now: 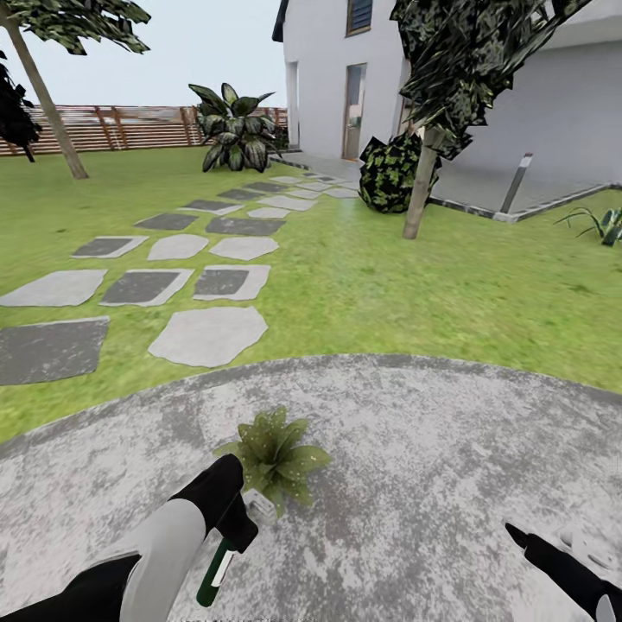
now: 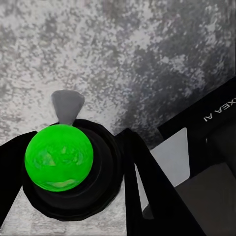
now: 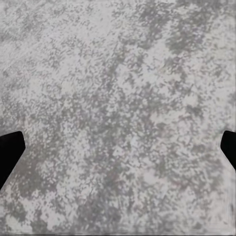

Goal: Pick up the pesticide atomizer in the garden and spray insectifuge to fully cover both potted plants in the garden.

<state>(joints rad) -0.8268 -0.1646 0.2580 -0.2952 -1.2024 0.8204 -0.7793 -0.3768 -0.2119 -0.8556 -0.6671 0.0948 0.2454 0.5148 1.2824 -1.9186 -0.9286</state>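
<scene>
A: Item one, the ground underfoot?
B: Round paving (image 1: 432, 449), mottled grey and white, rough-speckled, with a curved edge against the lawn (image 1: 415, 276). To the robot's right it lies broad and bare.

A: Task items?
B: One potted plant (image 1: 275, 456), a low rosette of pointed green leaves speckled pale, on the paving near its curved edge. One pesticide atomizer (image 1: 214, 574), a dark green bottle with a white label, hanging below the left gripper (image 1: 235, 518) just beside that plant. In the left wrist view its glossy bright green rounded part (image 2: 59, 157) sits in a black collar, a grey nozzle (image 2: 67, 105) jutting past it.

A: Fingers?
B: Left: black fingers (image 2: 142, 172) pinching the atomizer's collar from both sides. Right gripper (image 3: 118, 147): fingertips (image 3: 10, 147) spread wide at opposite borders of its wrist view, plain paving between them. In the head view the right gripper (image 1: 518, 534) hovers low over the paving, well apart from the plant.

A: Surroundings?
B: Irregular flat stepping stones (image 1: 207, 335), light and dark grey, trailing across the lawn toward a white house (image 1: 345, 78). One slatted brown fence (image 1: 130, 128). Two slim trunks (image 1: 422, 186), one broad-leaved shrub (image 1: 233, 130), one dark round bush (image 1: 389, 173), one grey post (image 1: 517, 183), one spiky plant (image 1: 605, 225) at the right edge.
</scene>
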